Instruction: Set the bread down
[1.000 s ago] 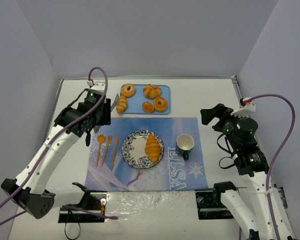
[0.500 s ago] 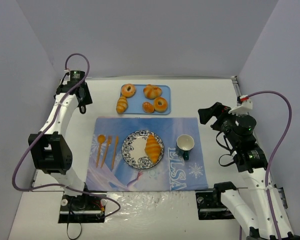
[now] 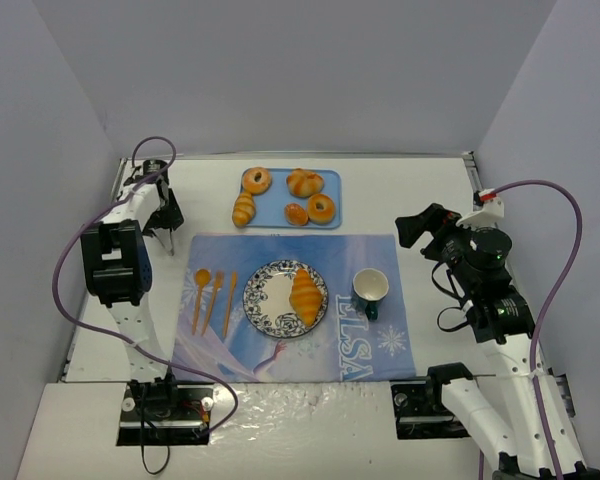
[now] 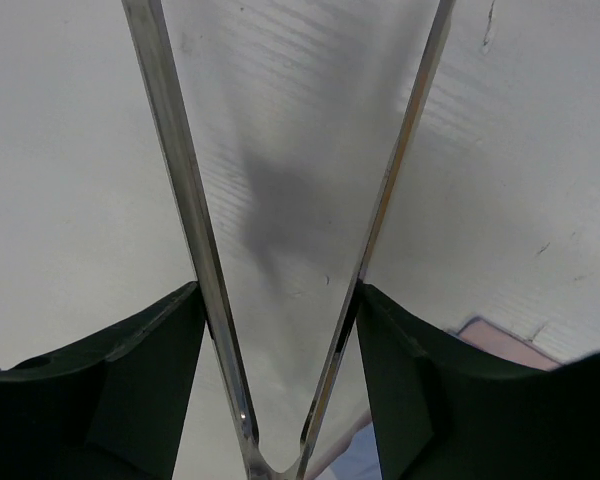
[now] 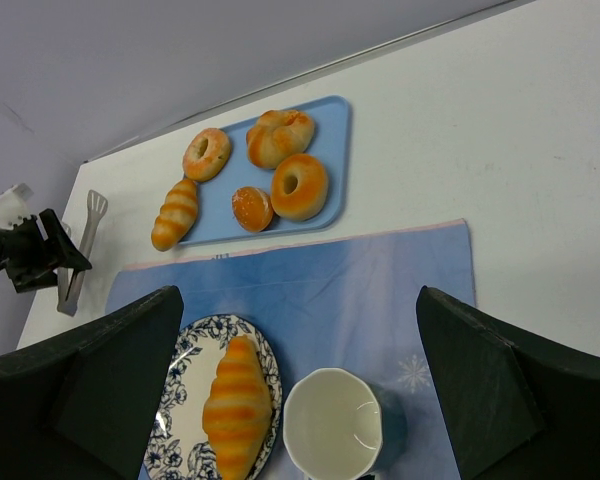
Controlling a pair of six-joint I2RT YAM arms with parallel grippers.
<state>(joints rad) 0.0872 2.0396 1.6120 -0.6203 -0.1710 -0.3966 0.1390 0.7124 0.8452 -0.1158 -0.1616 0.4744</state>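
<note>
Locate plate (image 3: 260,300) at centre of placemat (image 3: 280,250). Find bread (image 3: 305,296) on plate, 3 o'clock half, ends toward 12 and 6. Find cup (image 3: 370,289) at 3 o'clock of plate, apart from it. Find spoon (image 3: 199,296), fork (image 3: 214,298), knife (image 3: 229,300) at 9 o'clock, side by side, knife nearest plate. Find tray (image 3: 280,215) at 12 o'clock, just beyond placemat. Find tongs (image 5: 78,255) at 9 o'clock of tray.

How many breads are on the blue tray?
5: far doughnut back-left, knotted bun back-centre, near doughnut front-right, small round bun front-centre, horn-shaped bread on the tray's left edge. None looks hidden.
</note>
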